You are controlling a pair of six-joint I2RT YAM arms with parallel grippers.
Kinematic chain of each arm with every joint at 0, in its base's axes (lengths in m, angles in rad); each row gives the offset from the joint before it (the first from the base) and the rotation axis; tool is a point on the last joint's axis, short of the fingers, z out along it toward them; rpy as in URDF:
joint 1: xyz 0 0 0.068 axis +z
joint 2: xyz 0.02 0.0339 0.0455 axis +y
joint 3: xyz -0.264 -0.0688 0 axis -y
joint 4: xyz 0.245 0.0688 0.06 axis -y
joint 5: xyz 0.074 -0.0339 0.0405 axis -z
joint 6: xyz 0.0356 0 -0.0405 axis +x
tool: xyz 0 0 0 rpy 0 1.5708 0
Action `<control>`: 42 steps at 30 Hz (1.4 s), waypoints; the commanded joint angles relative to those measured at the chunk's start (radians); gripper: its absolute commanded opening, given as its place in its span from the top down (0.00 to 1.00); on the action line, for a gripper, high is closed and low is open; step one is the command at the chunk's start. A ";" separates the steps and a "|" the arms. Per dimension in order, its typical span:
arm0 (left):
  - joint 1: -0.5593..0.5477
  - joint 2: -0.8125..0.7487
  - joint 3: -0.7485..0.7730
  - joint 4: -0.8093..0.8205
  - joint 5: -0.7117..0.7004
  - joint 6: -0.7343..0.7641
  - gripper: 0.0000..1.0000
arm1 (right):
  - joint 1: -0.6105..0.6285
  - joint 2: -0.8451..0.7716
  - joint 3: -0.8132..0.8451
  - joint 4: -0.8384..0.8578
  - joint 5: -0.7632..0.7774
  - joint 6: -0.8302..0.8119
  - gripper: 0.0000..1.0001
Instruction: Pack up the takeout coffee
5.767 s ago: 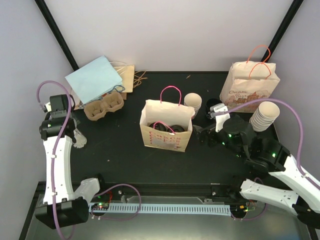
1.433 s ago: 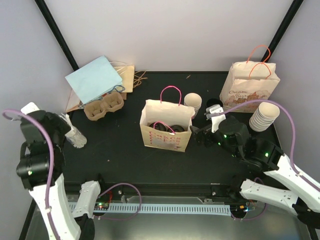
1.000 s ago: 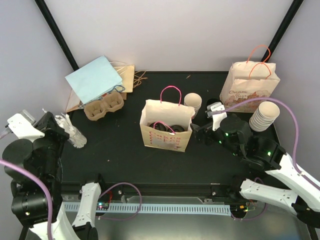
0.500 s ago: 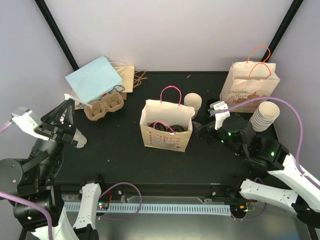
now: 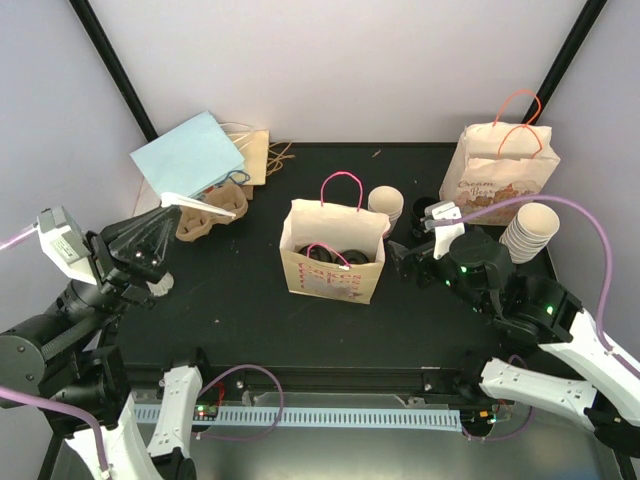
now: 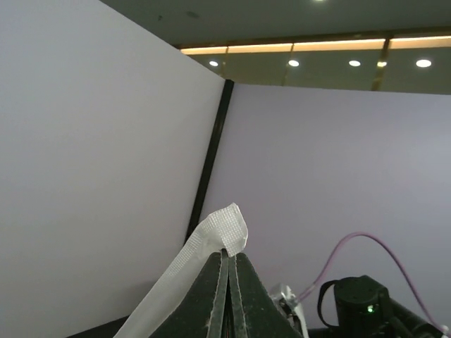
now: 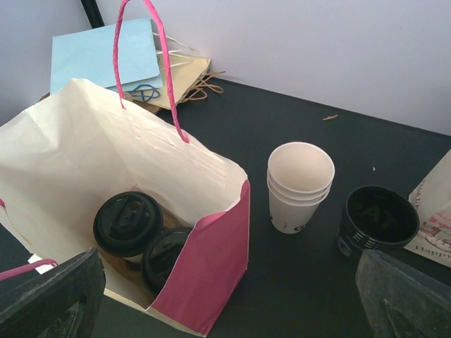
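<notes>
Bare black worktop (image 5: 240,310) lies lower centre; the cream paper bag with pink handles (image 5: 330,268) blocks mid-frame, stacked white paper cups (image 5: 385,204) crowding its right.

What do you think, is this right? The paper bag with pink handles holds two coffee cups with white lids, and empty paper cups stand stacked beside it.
The colour is wrong: the right wrist view shows black lids on the two coffee cups in the paper bag. The empty paper cups do stand beside it.

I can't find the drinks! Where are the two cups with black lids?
In the right wrist view, the two lidded cups stand side by side at the bottom of the paper bag with pink handles, left of the stack of white cups.
</notes>
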 commanded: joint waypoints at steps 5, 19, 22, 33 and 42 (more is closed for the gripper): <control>-0.039 0.065 -0.069 0.100 0.073 -0.109 0.98 | -0.005 -0.015 0.021 0.011 0.036 0.013 0.00; -0.080 0.136 -0.206 0.200 0.084 -0.203 0.98 | -0.005 -0.028 0.025 0.011 0.046 0.001 0.00; -0.109 0.145 -0.234 0.212 0.058 -0.204 0.99 | -0.005 -0.032 0.029 0.009 0.051 -0.001 0.00; -0.476 0.245 -0.222 0.193 -0.134 -0.080 0.98 | -0.005 -0.034 0.030 0.000 0.072 0.003 0.00; -0.606 0.336 -0.210 0.164 -0.210 0.011 0.99 | -0.005 -0.057 0.035 -0.022 0.085 0.010 0.00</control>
